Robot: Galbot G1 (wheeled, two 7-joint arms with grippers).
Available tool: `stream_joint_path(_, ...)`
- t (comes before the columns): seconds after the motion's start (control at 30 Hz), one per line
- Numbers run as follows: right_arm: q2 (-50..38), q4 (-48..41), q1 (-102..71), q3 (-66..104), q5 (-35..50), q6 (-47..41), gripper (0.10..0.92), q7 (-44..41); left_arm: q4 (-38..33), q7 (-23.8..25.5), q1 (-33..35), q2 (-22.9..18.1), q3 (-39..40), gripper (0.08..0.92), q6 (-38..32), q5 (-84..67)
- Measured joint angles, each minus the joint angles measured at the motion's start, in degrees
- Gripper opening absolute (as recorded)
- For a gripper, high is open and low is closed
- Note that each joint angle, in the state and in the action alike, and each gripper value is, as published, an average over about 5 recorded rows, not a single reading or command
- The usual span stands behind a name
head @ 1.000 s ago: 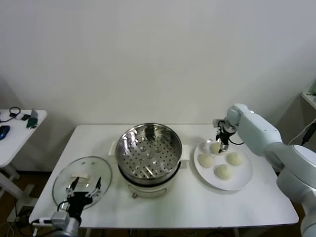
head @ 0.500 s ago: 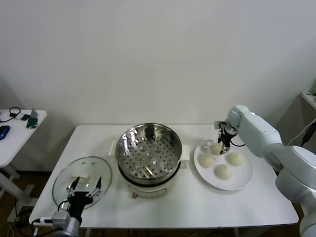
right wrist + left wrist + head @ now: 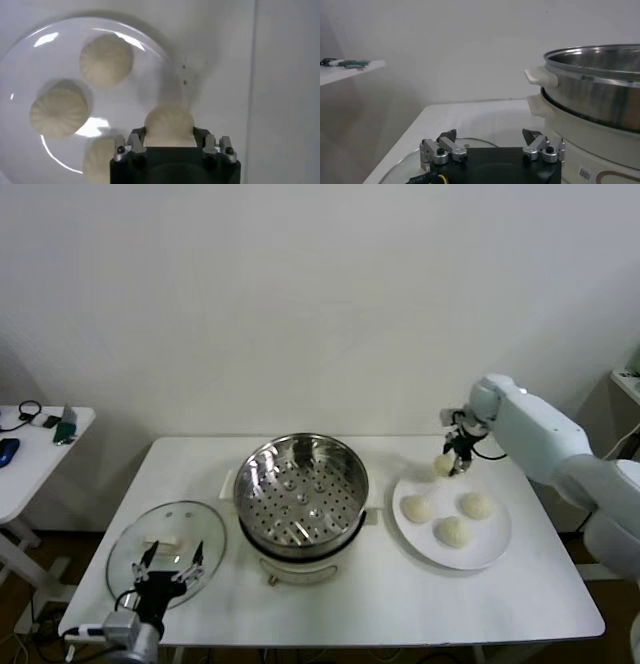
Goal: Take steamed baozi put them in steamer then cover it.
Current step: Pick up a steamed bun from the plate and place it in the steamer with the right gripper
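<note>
My right gripper (image 3: 456, 458) is shut on one steamed baozi (image 3: 443, 465), a pale round bun held in the air just above the far edge of the white plate (image 3: 489, 550). In the right wrist view this baozi (image 3: 168, 124) fills the space between the right gripper's (image 3: 169, 134) jaws. Three more baozi (image 3: 416, 508) (image 3: 476, 505) (image 3: 452, 531) lie on the plate. The shiny perforated steamer (image 3: 300, 484) stands uncovered at the table's middle. The glass cover (image 3: 160, 546) lies flat at the front left, under my open left gripper (image 3: 171, 568) (image 3: 489, 135).
A small side table (image 3: 30, 454) with cables and a phone stands at the far left. The steamer's cream pot base and side handle (image 3: 542, 77) rise close beside the left gripper. Bare white tabletop (image 3: 400, 604) stretches in front of the steamer and plate.
The right gripper closed on the plate's far baozi and lifted it up and slightly back off the plate. The left arm stayed still.
</note>
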Motion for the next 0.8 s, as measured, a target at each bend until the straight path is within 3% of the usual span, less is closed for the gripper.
stream_joint_path(0.5, 1.75, 28.31, 24.70, -15.14, 7.39, 10.72, 0.645, 1.24, -1.41, 0.06, 0.41, -0.27, 0.16, 0.823, -0.04, 1.29)
stream_joint_path(0.8, 8.99, 35.26, 28.00, -20.37, 6.36, 16.10, 0.648, 3.38, -2.14, 0.11, 0.72, 0.34, -0.03, 0.823, -0.59, 1.42)
